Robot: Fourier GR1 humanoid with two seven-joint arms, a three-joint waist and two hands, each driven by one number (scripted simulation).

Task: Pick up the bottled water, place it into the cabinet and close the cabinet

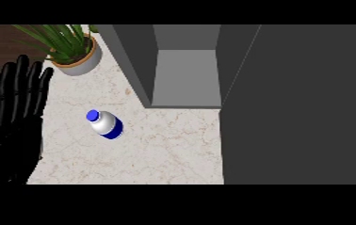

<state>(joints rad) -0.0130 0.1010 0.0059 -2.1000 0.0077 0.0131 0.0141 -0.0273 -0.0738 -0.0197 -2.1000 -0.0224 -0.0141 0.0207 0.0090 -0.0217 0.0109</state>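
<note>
Toward the left edge of the counter point(167, 156), bottled water point(106, 124) stands free, untouched.
The cabinet point(186, 73) gapes at the far side, its door point(292, 106) swung right. The left hand point(20, 111) rests at the left edge, fingers straight, holding nothing; the right hand is out of view. A potted plant point(73, 54) fills the far left corner. The bottled water looks light, stiff and smooth: I would wrap its white middle, below the cap.

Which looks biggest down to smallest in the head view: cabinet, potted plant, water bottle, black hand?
1. cabinet, by far the largest.
2. left hand, open at the left edge; it is probably nearer the camera, so its rank over the plant is unsure.
3. potted plant.
4. water bottle, smallest.
</note>
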